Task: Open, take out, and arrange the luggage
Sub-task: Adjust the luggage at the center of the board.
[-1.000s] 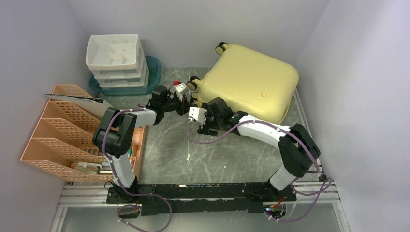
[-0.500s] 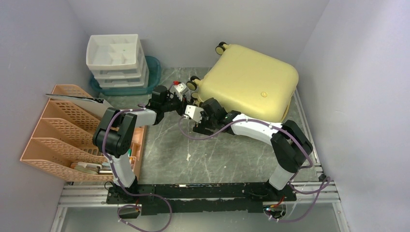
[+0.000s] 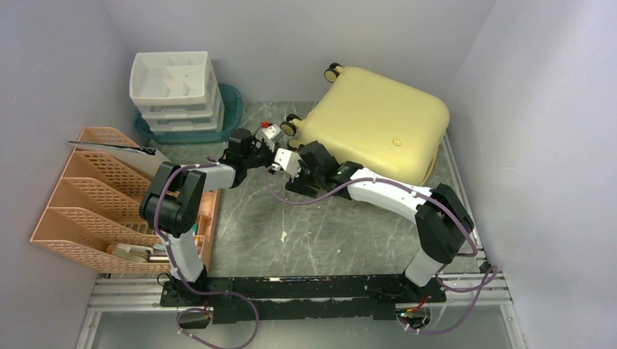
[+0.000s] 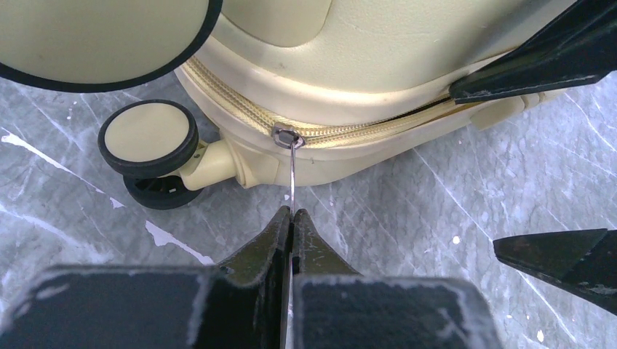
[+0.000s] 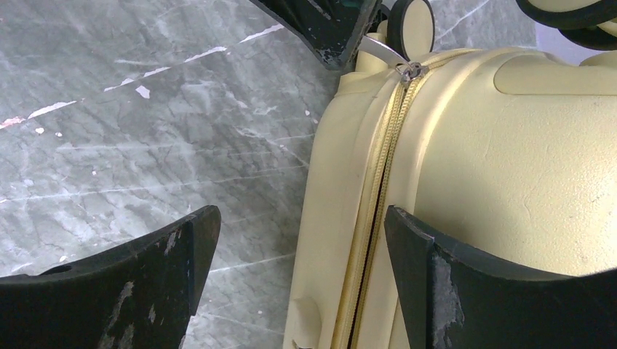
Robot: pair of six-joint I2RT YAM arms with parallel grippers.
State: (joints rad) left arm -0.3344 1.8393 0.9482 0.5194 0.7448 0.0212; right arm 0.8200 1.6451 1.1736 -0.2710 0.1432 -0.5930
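Luggage (image 3: 378, 127) is lying flat at the far right of the table (image 3: 313, 225), broad side up. It is showing a pale yellow hard shell with rounded corners and a matte, slightly pebbled surface. Black-and-yellow wheels (image 3: 333, 73) are showing at its far-left end, and in the left wrist view one of them is sticking out on a yellow bracket just beside the corner. A zipper (image 4: 378, 125) of the same yellow is running around the seam between the two halves, and its teeth are looking parted along the stretch from the slider toward the right gripper. The slider is sitting at the corner by the wheels, with a thin metal pull tab (image 4: 291, 174) reaching out from it.

The left gripper (image 4: 291, 217) is pinching the end of that tab, its jaws pressed together with only the tab between them. The right gripper (image 5: 300, 218) is hovering at the near-left edge of the luggage with its jaws spread wide and gripping nothing — one finger (image 5: 145, 283) is over bare table, the other (image 5: 473, 291) is over the shell, and the zipper seam is running between them. Whether either finger is touching cannot be told.

At the far left, a white drawer unit (image 3: 174, 87) is sitting on a teal tray (image 3: 231, 109), and an orange mesh rack (image 3: 94, 196) is standing along the left edge.
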